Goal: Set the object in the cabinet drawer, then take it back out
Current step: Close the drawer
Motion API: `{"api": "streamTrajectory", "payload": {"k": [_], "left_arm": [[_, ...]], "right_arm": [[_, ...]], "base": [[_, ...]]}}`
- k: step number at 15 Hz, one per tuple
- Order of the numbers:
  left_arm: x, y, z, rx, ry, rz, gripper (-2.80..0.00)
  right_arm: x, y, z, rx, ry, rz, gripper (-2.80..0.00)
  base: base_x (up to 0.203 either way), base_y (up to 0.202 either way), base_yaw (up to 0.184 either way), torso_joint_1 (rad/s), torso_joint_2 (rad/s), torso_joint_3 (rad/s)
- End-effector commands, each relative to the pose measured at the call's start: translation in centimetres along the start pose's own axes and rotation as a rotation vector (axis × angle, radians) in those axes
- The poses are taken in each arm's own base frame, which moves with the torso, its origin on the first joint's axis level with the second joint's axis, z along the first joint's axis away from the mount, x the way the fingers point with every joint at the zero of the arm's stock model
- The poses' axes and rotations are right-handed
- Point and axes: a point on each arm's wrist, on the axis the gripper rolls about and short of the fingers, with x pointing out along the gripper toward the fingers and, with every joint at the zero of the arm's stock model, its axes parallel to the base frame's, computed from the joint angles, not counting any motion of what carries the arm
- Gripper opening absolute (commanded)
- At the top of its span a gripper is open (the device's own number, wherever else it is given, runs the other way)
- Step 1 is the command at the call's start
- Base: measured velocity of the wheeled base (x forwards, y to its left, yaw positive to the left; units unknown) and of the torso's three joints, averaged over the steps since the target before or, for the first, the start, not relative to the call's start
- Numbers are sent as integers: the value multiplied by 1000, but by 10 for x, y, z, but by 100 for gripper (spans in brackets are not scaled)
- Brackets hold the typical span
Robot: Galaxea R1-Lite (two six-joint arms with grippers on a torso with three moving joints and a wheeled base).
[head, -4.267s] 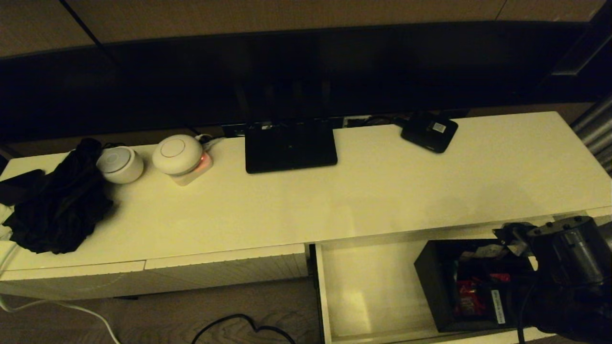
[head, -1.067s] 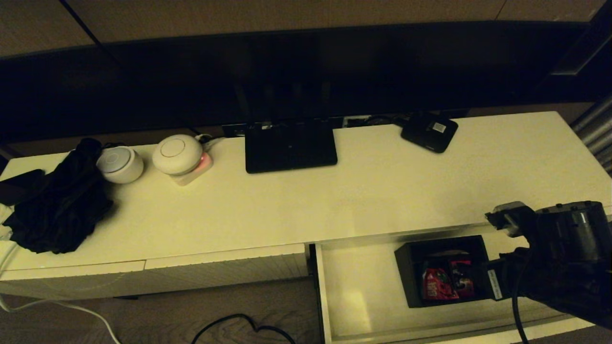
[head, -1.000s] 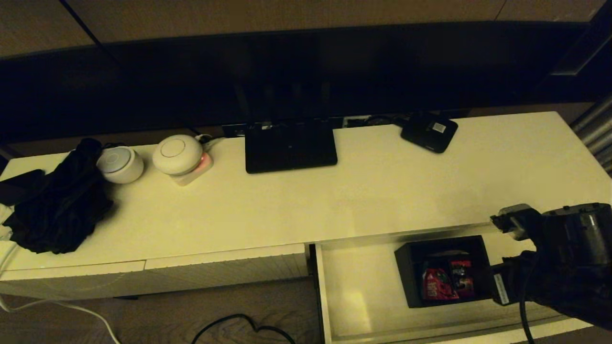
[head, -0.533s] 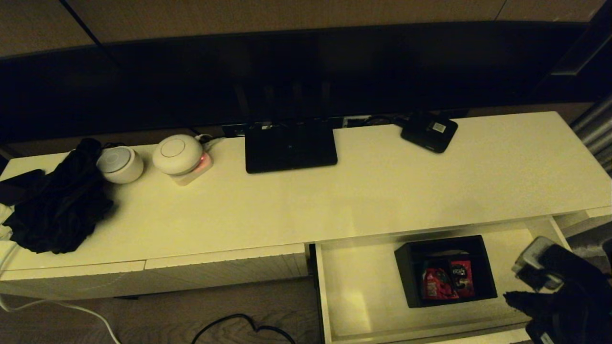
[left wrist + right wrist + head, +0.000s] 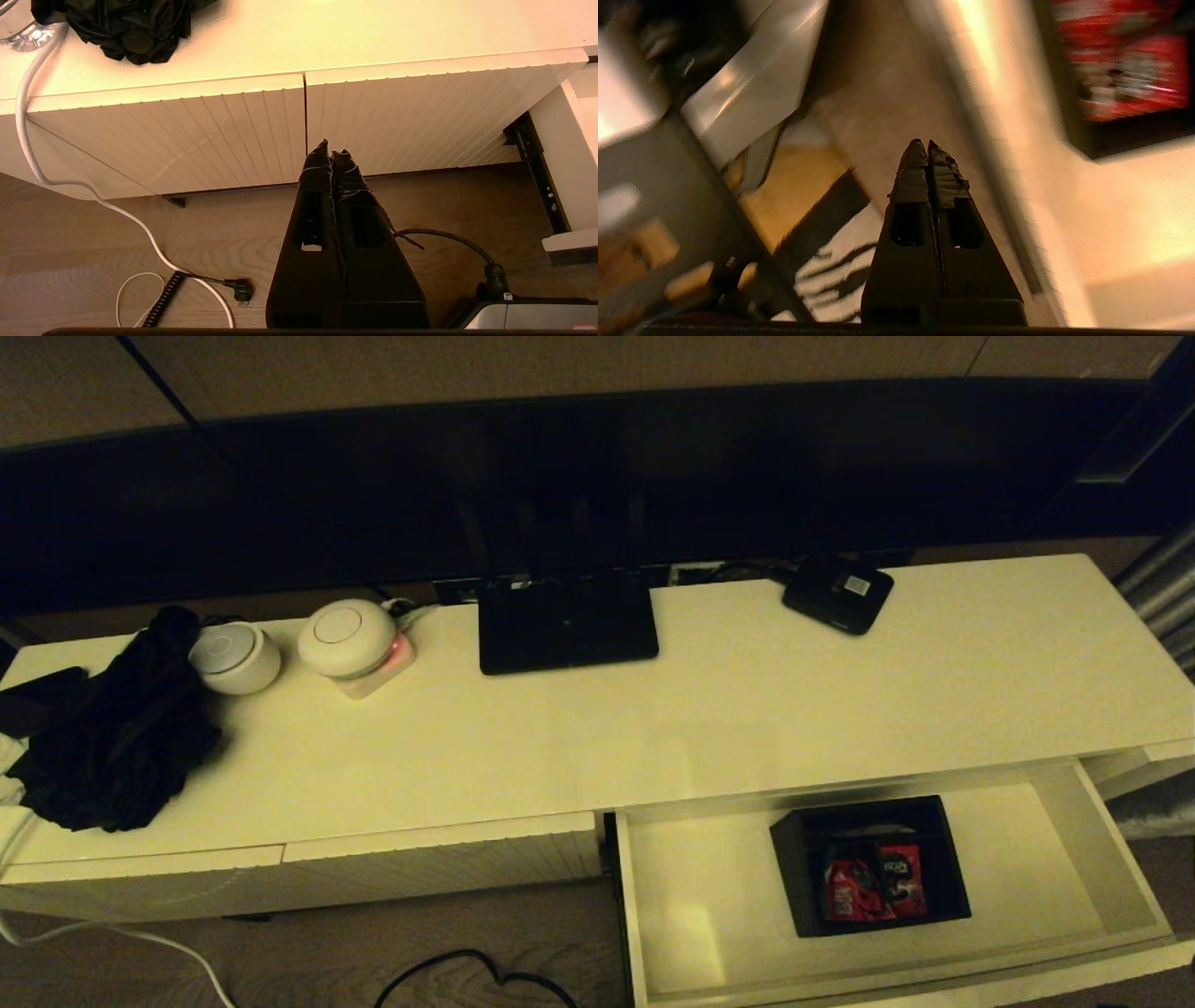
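The object, a black box (image 5: 868, 866) with red packets inside, rests on the floor of the open cream cabinet drawer (image 5: 1083, 821) at the cabinet's right end. Neither arm shows in the head view. In the right wrist view my right gripper (image 5: 922, 143) is shut and empty, pulled back off the drawer, with the object (image 5: 1120, 70) off to one side of it. In the left wrist view my left gripper (image 5: 331, 148) is shut and empty, parked low in front of the two closed ribbed drawer fronts (image 5: 224, 130).
On the cabinet top (image 5: 747, 709) lie a flat black router (image 5: 567, 622), a small black device with a white label (image 5: 838, 593), two white round devices (image 5: 345, 637) and a black cloth (image 5: 112, 728). Cables (image 5: 154, 261) run over the wooden floor below.
My right gripper let go of the object in the drawer, shut empty, and drew back up and right out of the head view. The object stays put.
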Motion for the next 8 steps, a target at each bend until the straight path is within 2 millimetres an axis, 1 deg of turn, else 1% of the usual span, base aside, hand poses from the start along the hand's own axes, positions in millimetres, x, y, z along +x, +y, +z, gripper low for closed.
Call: {"api": "streamTrajectory", "payload": {"k": [1,6,8], "left_arm": [[0,0,-1,0,3,1,-280],[0,0,-1,0,3,1,-280],[0,0,-1,0,3,1,-280]], "right_arm": [[15,4,-3,-19,76,87,-280],[35,0,-1,-11,139,138,-280],[50,-3,1,-8,132,121,-280]], "base": [[0,0,0,0,0,0],[0,0,0,0,0,0],[0,0,0,0,0,0]]}}
